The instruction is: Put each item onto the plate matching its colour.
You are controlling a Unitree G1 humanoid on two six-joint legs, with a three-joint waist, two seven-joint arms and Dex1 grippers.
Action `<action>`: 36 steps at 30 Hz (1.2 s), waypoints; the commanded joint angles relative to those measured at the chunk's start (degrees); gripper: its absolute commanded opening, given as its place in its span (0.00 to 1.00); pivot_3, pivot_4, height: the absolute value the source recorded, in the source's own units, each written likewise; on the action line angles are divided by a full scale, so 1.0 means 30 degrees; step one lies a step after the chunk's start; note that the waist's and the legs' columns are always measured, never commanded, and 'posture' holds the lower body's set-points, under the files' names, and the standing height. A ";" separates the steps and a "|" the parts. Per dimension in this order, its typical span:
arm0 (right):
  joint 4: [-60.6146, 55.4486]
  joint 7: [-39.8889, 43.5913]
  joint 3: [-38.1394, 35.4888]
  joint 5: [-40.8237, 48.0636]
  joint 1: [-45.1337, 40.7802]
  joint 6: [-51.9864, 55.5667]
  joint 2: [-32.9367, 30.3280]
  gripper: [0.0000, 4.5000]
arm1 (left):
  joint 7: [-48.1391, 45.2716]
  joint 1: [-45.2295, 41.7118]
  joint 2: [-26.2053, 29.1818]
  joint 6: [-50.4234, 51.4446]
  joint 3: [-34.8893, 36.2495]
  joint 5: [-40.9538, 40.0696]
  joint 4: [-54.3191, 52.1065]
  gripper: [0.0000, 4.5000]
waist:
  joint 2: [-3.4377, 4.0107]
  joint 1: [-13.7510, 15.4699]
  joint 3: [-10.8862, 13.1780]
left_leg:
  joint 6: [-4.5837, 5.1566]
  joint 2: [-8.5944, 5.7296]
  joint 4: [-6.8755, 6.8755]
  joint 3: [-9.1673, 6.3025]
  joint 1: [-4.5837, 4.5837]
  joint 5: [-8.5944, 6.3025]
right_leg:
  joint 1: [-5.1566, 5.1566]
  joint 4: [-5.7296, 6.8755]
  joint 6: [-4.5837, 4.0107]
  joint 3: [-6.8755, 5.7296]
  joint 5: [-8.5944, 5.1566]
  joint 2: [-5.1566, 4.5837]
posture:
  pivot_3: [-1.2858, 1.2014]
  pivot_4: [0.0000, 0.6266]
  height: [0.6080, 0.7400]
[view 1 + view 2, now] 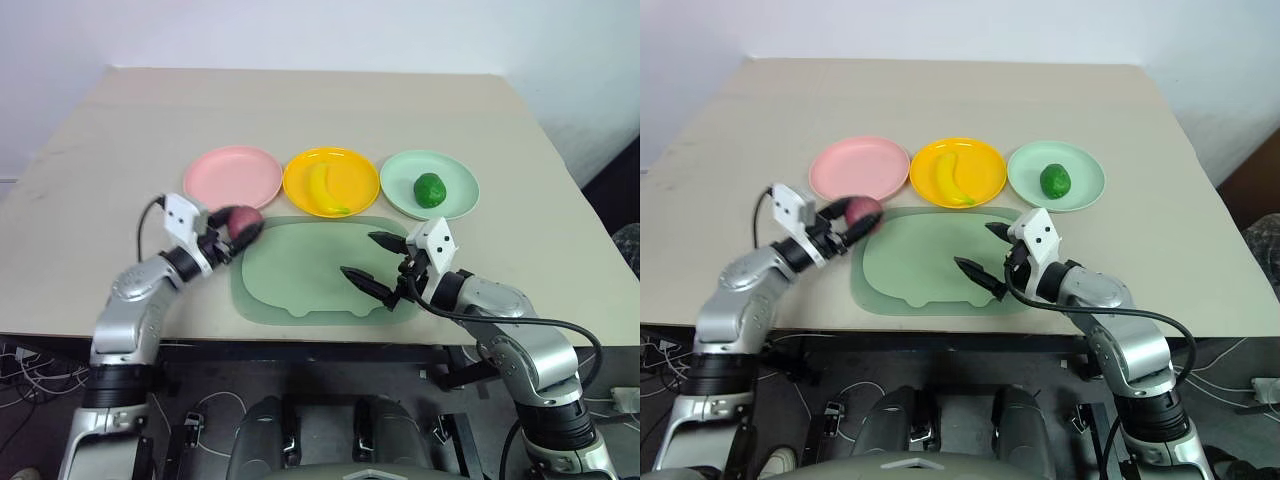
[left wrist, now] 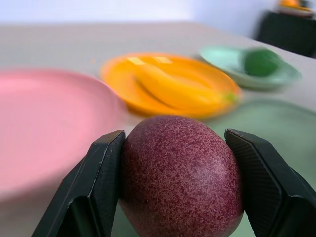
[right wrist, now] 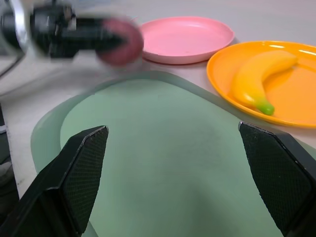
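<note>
My left gripper (image 1: 238, 230) is shut on the round reddish-purple fruit (image 2: 180, 175), holding it just above the table at the tray's left corner, near the front rim of the pink plate (image 1: 232, 176). The yellow banana (image 1: 322, 189) lies on the yellow plate (image 1: 352, 166) in the middle. On the mint-green plate (image 1: 452, 175) at the right sits the bumpy dark-green fruit (image 1: 429, 190). My right gripper (image 1: 369, 262) hangs open over the right half of the tray, nothing between its fingers (image 3: 79, 173).
The large pale-green tray (image 1: 300, 270) lies bare in front of the three plates, close to the table's near edge (image 1: 300, 342). Behind the plates the beige tabletop stretches to a white wall.
</note>
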 commanded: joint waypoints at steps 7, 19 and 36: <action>0.0687 -0.0135 0.0475 -0.0187 -0.1091 -0.0450 0.0229 1.00 | 0.4635 -0.5385 -0.0902 -0.0049 0.0931 0.1599 0.5581 0.65 | -0.0021 -0.0038 0.0001 | 0.0006 -0.0027 0.0016 -0.0013 -0.0003 0.0000 | 0.0017 0.0002 0.0007 -0.0019 0.0000 0.0016 | 0.52 0.24 0.66; 0.1594 -0.0519 0.0628 -0.0726 -0.1833 -0.0526 0.0462 1.00 | 0.5715 -0.8034 -0.0987 -0.0325 -0.0810 0.4691 1.2031 0.65 | -0.0039 -0.0077 0.0005 | -0.0003 -0.0026 0.0017 -0.0001 -0.0004 0.0006 | 0.0011 0.0019 0.0015 -0.0026 -0.0005 0.0020 | 0.52 0.24 0.66; 0.1325 -0.0848 0.0631 -0.0957 -0.0530 -0.1124 0.0554 1.00 | 0.3667 -0.4050 -0.0243 -0.0942 0.0363 0.3316 0.4265 1.00 | -0.0040 -0.0125 0.0005 | -0.0006 -0.0021 0.0021 -0.0005 -0.0004 0.0008 | 0.0007 0.0031 0.0015 -0.0023 -0.0005 0.0020 | 0.52 0.24 0.66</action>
